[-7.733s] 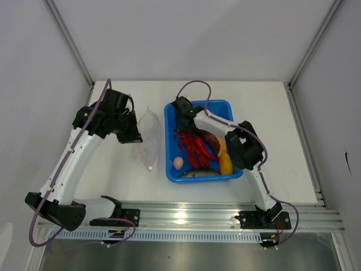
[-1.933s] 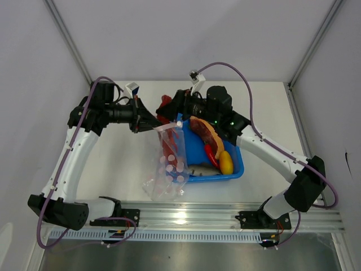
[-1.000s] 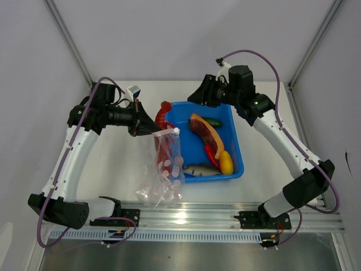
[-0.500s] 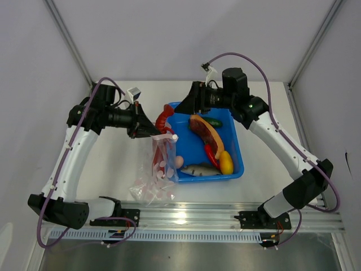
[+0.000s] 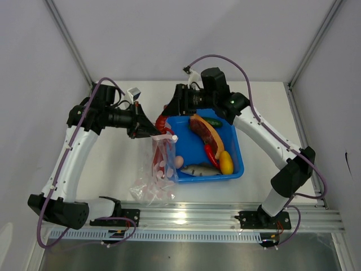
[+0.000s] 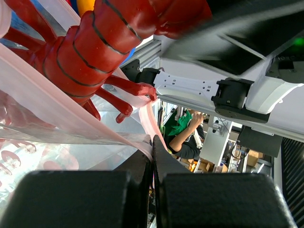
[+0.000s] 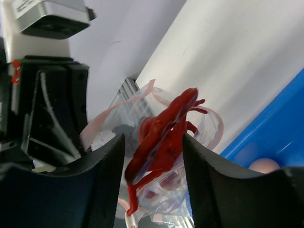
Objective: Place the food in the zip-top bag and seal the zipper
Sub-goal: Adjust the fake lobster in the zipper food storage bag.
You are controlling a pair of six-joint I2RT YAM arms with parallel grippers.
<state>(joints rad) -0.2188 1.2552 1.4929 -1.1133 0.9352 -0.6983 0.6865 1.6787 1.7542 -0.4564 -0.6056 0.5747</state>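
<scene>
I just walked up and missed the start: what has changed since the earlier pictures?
The left fingers took the zip-top bag by its mouth and pulled it upright. The right fingers carried the red toy from the blue tub to the bag's mouth, backed away, then returned close to it, open. The remaining food stayed in the tub.

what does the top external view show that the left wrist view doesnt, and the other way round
Only top external: the blue tub laid out with the steak, fish and egg in it. Only left wrist: a close look at the left gripper shut on the pink zipper strip, and a person in green beyond the rig. Both: the clear bag with the red toy poking out of its mouth.
</scene>
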